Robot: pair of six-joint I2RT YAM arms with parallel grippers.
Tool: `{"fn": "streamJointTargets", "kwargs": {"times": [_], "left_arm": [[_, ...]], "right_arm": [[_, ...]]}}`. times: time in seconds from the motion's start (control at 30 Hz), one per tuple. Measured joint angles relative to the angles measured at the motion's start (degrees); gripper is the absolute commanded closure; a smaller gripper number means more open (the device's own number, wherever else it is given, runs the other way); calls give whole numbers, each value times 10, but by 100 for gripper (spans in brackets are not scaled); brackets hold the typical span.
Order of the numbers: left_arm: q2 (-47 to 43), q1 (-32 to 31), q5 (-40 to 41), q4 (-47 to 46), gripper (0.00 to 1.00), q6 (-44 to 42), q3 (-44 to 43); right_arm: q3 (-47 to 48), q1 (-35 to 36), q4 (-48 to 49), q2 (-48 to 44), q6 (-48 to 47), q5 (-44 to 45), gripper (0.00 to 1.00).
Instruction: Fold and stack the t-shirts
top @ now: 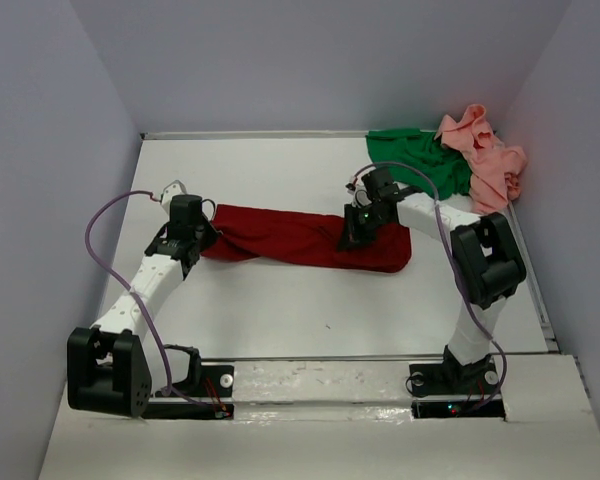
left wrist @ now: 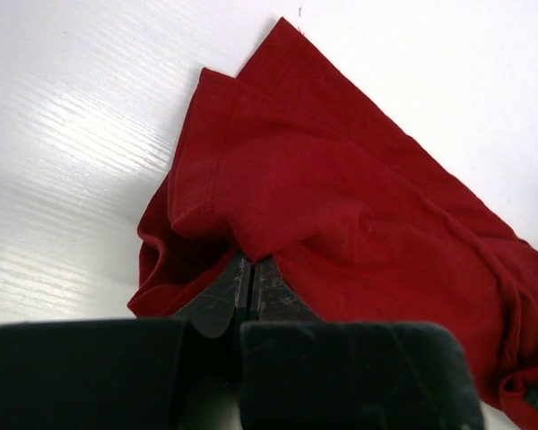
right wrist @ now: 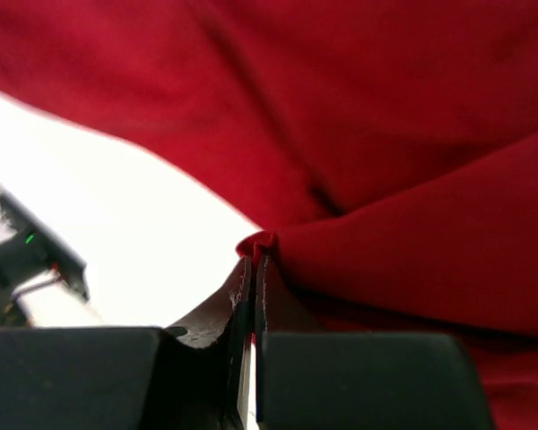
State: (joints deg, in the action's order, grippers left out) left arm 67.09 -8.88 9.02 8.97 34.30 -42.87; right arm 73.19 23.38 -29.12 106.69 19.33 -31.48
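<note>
The dark red t-shirt [top: 305, 238] lies stretched across the middle of the table, folded lengthwise into a band. My left gripper [top: 202, 240] is shut on its left end; in the left wrist view the cloth [left wrist: 341, 215] bunches over the closed fingertips [left wrist: 251, 262]. My right gripper [top: 352, 238] is shut on a fold near the shirt's right part; the right wrist view shows a pinch of red cloth [right wrist: 412, 242] at its tips [right wrist: 255, 246]. The bright green t-shirt [top: 420, 158] and the salmon pink t-shirt [top: 485, 155] lie crumpled at the back right.
Grey walls close the table [top: 280, 310] on the left, back and right. A white rail runs along the near edge [top: 320, 380] by the arm bases. Purple cables loop from both arms.
</note>
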Motion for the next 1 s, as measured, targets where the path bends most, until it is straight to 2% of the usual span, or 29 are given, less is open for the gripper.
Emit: {"fn": "streamJointTargets", "kwargs": {"times": [0.1, 0.27, 0.4, 0.53, 0.6, 0.67, 0.77, 0.93, 1.0], "left_arm": [[1, 0, 5, -1, 99, 1, 0], [50, 0, 5, -13, 99, 6, -21], [163, 0, 5, -17, 99, 7, -107], [292, 4, -1, -18, 100, 7, -245], [338, 8, -10, -9, 100, 7, -308], [374, 13, -16, -5, 100, 7, -365], [377, 18, -17, -4, 100, 7, -405], [293, 19, 2, 1, 99, 7, -396], [230, 18, 11, -5, 98, 7, -373]], "right_arm": [[7, -8, -5, 4, 2, 36, 100], [139, -61, -24, 87, 5, 80, 100], [399, -104, -90, 235, 6, 128, 100], [667, -136, -136, 365, 14, 145, 100], [730, -147, -138, 390, 16, 143, 100], [746, -158, -135, 386, 18, 137, 100], [649, -170, -96, 311, 12, 129, 100], [483, -166, -38, 147, -6, 103, 100], [414, -164, -6, 61, -13, 87, 100]]}}
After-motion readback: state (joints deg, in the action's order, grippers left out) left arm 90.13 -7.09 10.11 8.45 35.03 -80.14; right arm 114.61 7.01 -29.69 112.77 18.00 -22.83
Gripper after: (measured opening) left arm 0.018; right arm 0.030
